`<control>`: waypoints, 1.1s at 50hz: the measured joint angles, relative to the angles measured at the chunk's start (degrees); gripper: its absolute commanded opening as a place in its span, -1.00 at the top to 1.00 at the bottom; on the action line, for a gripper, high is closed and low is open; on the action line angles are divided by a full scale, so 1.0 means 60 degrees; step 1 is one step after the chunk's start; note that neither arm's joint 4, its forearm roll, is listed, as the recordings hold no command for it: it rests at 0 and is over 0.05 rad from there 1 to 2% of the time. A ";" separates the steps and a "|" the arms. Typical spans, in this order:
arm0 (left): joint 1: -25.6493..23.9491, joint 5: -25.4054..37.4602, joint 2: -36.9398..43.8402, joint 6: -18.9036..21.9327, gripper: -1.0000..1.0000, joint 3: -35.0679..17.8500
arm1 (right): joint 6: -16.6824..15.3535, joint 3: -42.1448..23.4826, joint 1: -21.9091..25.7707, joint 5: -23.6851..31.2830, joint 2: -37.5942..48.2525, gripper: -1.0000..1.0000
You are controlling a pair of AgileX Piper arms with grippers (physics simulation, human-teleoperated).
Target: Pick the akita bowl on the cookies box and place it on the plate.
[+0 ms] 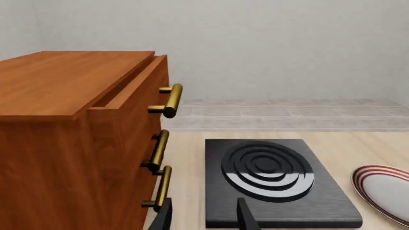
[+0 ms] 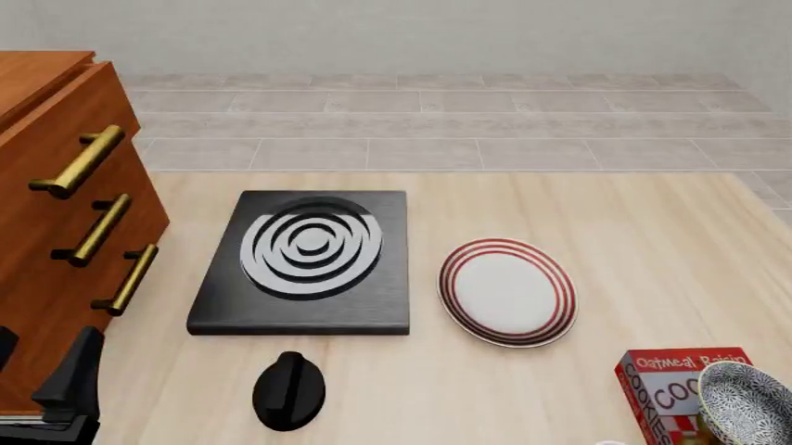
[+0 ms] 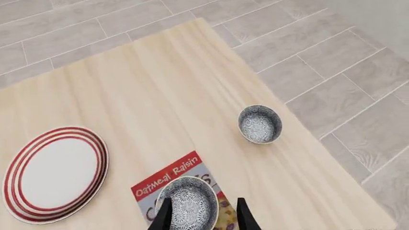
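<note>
Right tool (image 3: 202, 214) spread | akita bowl (image 3: 187, 202) below its fingers | on cookies box (image 3: 167, 179)

Bright, even, sharp renders; faint soft shadows, no glare.

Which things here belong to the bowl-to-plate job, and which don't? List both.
Job: bowl on the cookie box; plate; right gripper, open above that bowl.

Not needed: second bowl, burner slab, black knob, wooden drawers, left gripper.
</note>
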 measured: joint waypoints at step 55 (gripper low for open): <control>0.0000 0.0000 0.0000 0.0000 -1.00 0.0000 | -0.0202 0.1843 -0.0659 -0.1888 0.0780 -1.00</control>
